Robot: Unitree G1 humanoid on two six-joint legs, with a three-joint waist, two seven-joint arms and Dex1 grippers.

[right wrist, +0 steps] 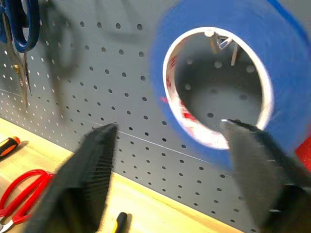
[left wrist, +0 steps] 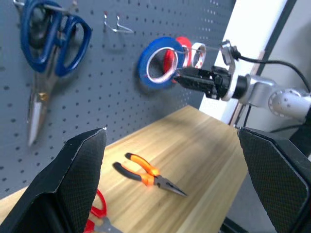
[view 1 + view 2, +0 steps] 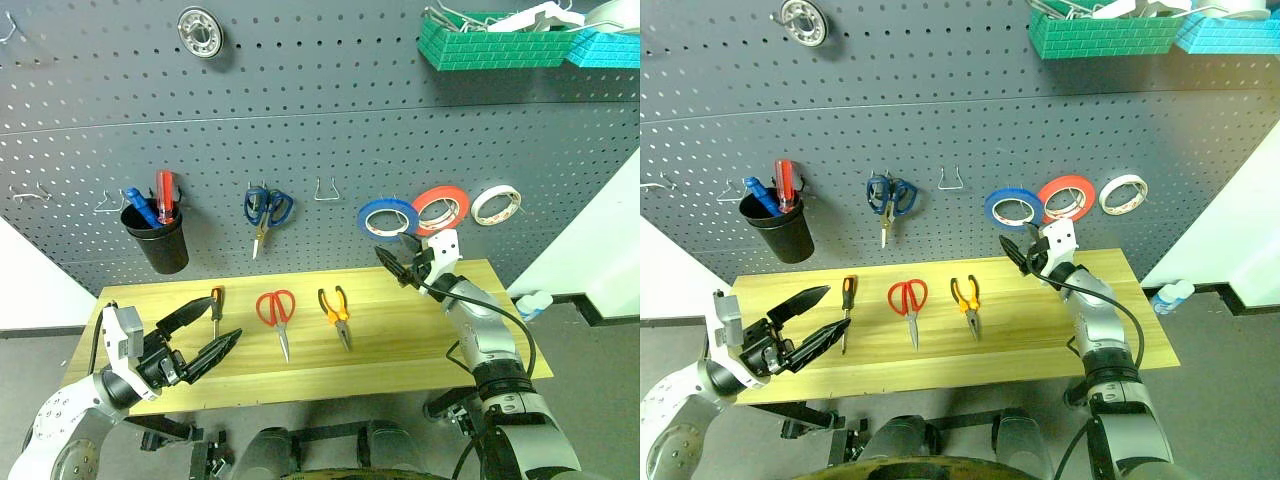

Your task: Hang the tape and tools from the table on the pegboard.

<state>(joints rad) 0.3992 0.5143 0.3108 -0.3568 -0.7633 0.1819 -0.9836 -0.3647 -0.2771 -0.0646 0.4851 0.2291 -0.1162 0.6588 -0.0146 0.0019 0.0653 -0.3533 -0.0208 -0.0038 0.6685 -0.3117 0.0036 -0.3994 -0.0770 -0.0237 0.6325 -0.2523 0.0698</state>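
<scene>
My right gripper (image 3: 404,262) stands wide open and empty just below the blue tape (image 3: 387,217), which hangs on a hook of the pegboard (image 3: 300,150); in the right wrist view the roll sits between and just beyond my fingers (image 1: 82,170), the hook's prongs showing through its pale core. My left gripper (image 3: 200,335) is high over the near left of the table (image 3: 420,340), its jaws also spread wide, holding nothing.

The tools lie ahead of my left gripper — the slim screwdriver (image 3: 215,312) nearest, just past its upper finger, then the red scissors (image 3: 277,315), then the pliers (image 3: 336,312) farthest toward my right arm. I judge all three stiff and fairly light. The screwdriver's handle looks smooth and round, so I would pinch it across the middle of the handle. The scissors are best taken at the pivot, leaving the loops free for a hook. The pliers want a grip low on the handles, near the joint.

Beyond my left gripper, on the board, a black cup (image 3: 158,238) holds a red and a blue screwdriver. Up past my right gripper hang a green bin (image 3: 490,45) and a light blue bin (image 3: 605,45) with pale things inside — what they are I cannot tell.
</scene>
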